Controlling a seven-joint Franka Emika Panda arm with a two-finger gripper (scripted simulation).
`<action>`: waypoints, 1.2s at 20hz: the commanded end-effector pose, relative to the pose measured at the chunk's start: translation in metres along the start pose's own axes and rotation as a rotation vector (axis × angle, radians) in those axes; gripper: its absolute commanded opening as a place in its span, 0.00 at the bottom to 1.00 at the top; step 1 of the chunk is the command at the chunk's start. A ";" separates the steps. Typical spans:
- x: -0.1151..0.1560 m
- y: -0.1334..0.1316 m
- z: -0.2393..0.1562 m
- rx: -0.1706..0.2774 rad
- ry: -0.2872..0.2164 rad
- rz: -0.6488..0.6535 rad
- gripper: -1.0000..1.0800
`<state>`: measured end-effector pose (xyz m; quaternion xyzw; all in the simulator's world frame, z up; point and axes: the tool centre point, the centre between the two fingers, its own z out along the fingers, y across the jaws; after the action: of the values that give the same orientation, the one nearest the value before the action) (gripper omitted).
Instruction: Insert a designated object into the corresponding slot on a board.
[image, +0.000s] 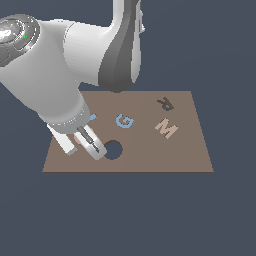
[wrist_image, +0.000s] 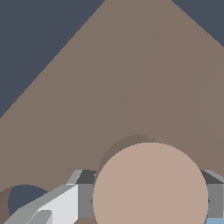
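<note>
The pale pinkish-tan disc (wrist_image: 150, 183) fills the lower wrist view, held between my gripper's (wrist_image: 146, 202) grey fingers (wrist_image: 65, 205) and casting a shadow on the brown board (wrist_image: 131, 78) below. In the exterior view my gripper (image: 83, 148) hangs low over the board's (image: 190, 155) front part, on the exterior view's left. Only a sliver of the disc (image: 80, 137) shows between the fingers there. The slot, a dark round hole (image: 113, 150), lies just beside the gripper toward the exterior view's right. It also shows at the wrist view's edge as a dark hole (wrist_image: 24, 199).
On the board sit a blue G (image: 124, 121), a pinkish-tan M (image: 166, 129) and a dark R (image: 166, 103). A blue corner of another letter (image: 93, 117) peeks from behind the arm. The arm's large white links (image: 50, 70) overhang the board's left rear part.
</note>
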<state>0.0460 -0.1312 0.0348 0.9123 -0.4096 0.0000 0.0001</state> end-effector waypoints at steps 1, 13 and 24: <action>-0.006 -0.003 -0.001 0.001 0.000 0.096 0.00; -0.029 -0.022 -0.003 0.001 0.000 0.536 0.00; -0.041 -0.046 -0.004 0.001 -0.001 0.930 0.00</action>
<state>0.0512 -0.0728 0.0383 0.6531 -0.7573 -0.0003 -0.0004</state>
